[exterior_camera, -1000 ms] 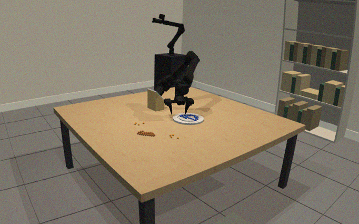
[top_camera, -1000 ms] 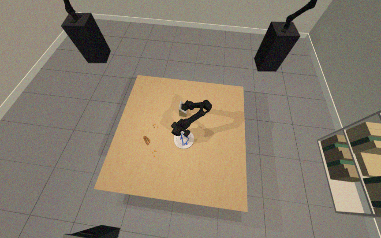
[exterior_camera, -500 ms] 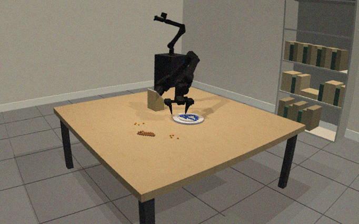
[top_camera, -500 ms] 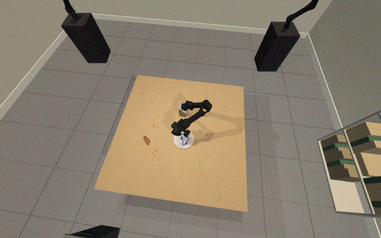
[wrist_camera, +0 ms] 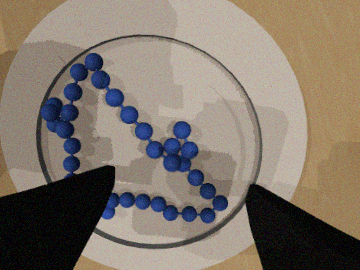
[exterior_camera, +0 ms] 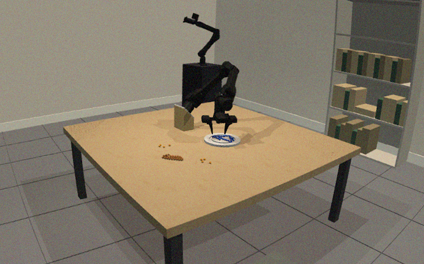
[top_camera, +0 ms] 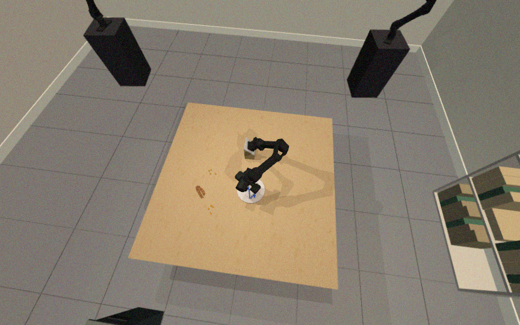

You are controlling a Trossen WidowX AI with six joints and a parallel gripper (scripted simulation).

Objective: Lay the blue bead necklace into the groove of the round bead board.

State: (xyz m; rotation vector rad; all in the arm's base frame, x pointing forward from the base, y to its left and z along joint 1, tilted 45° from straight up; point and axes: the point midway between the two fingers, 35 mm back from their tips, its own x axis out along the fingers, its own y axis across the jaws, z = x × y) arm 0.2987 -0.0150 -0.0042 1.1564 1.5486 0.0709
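The round white bead board (top_camera: 260, 194) (exterior_camera: 208, 141) (wrist_camera: 267, 55) lies on the wooden table near the arm's base. The blue bead necklace (top_camera: 251, 192) (exterior_camera: 222, 138) (wrist_camera: 130, 114) lies on the board inside the groove ring. It is a crooked loop with a small bunch of beads in the middle and another at the left; part of it touches the groove line at the left and bottom. My gripper (top_camera: 245, 188) (exterior_camera: 218, 131) (wrist_camera: 182, 185) hangs just above the board. Its fingers stand wide apart on either side of the necklace's lower stretch, with nothing between them.
A brown bead strand (top_camera: 200, 191) (exterior_camera: 172, 157) lies left of the board. Loose orange beads (top_camera: 212, 171) (exterior_camera: 164, 145) and more orange beads (top_camera: 210, 207) (exterior_camera: 205, 159) lie near it. A tan block (top_camera: 250, 149) (exterior_camera: 182, 118) stands at the arm's base. A bookshelf (exterior_camera: 375, 53) stands to the right.
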